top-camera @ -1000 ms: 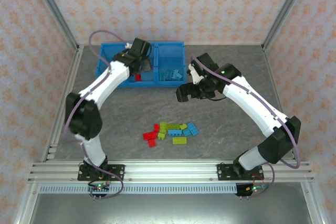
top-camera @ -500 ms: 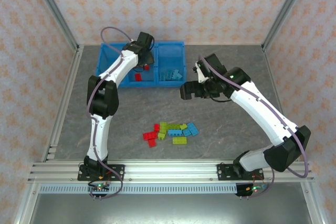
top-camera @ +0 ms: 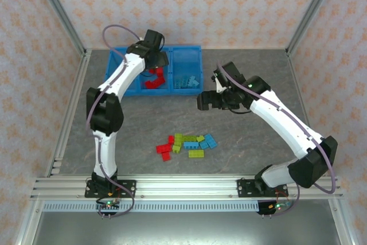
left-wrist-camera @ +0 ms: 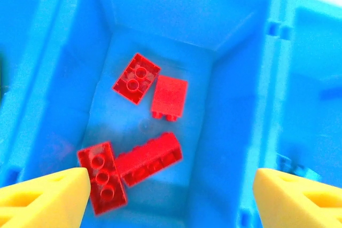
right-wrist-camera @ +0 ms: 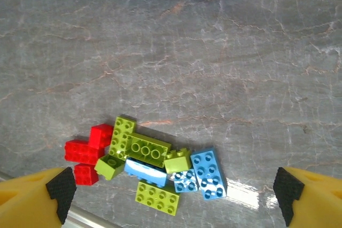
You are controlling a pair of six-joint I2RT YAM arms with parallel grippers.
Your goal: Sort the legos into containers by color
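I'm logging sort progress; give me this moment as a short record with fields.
Left end effector: open, over the tray's middle compartment
Middle compartment: four red legos
Right compartment: light blue legos
Right end effector: open, raised above the table between tray and pile
Pile: red, lime green and light blue legos, unsorted on the table

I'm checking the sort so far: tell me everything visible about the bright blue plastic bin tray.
The bright blue plastic bin tray, glossy, three oblong compartments in a row, lies flat on the grey stone-look table, far side. Its middle compartment holds four red studded bricks, the right one light blue bricks. The open left gripper hovers over it.
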